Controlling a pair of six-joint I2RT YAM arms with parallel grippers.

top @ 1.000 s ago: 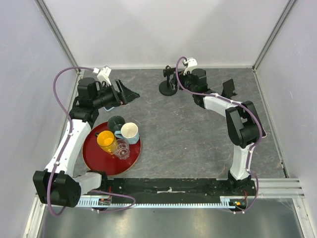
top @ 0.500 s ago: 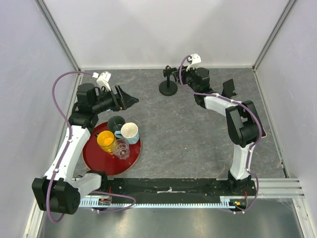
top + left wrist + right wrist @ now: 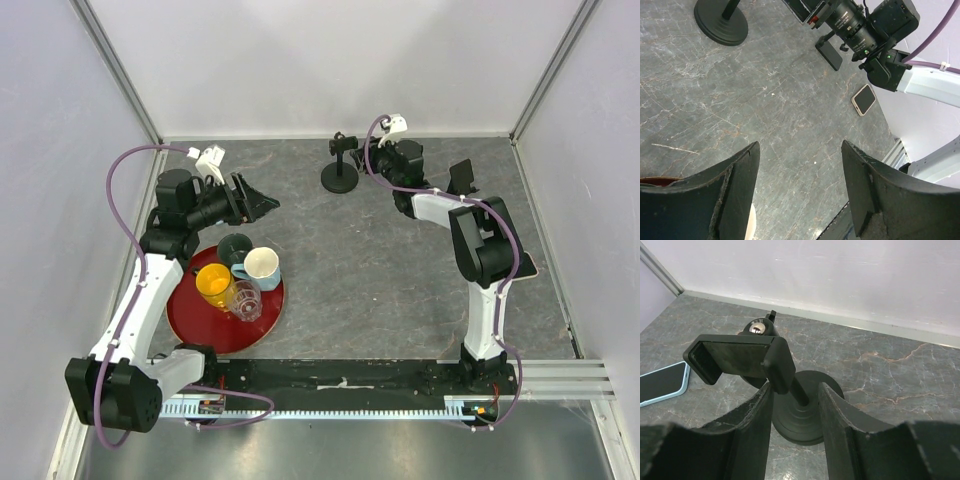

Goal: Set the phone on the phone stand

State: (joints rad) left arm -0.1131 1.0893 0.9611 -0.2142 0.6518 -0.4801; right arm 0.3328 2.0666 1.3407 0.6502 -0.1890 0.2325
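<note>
The black phone stand (image 3: 340,170) has a round base, a thin stem and a clamp head (image 3: 735,357), and it stands at the back of the table. My right gripper (image 3: 795,387) is open. Its fingers point at the stand from the right, short of the stem. A phone in a light blue case (image 3: 660,382) lies flat to the left of the stand. Another phone in a pale case (image 3: 864,99) lies at the right edge (image 3: 526,266). My left gripper (image 3: 800,145) hovers open and empty over bare table (image 3: 262,200).
A red tray (image 3: 195,325) at the near left holds a yellow cup (image 3: 213,283), a white mug (image 3: 261,265), a dark cup (image 3: 235,246) and a clear glass (image 3: 247,300). A small black holder (image 3: 462,178) stands right of my right arm. Walls close in on three sides.
My right gripper's jaws have narrowed beside the stand and the wrist has shifted a little. The left arm has barely moved.
</note>
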